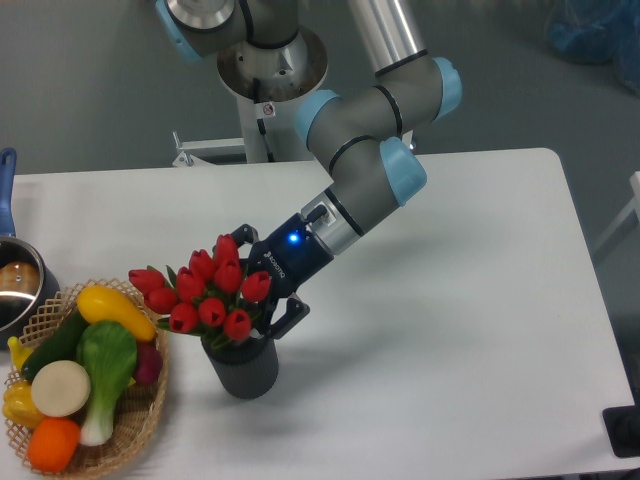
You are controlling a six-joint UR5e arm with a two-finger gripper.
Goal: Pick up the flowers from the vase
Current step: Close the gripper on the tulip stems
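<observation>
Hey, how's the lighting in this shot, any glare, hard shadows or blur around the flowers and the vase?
Fixed camera: soft, even light; the vase casts only a faint shadow on the table. Flowers are sharp and not blown out. A blue light glows on the gripper, and there is slight shine on the pot at the left edge.

Wicker basket of toy vegetables (pot behind)

A white table with rounded corners carries the things; a dark grey ribbed vase stands on it left of middle; a woven basket rests near the left front corner; a steel pot sits at the left edge.
</observation>
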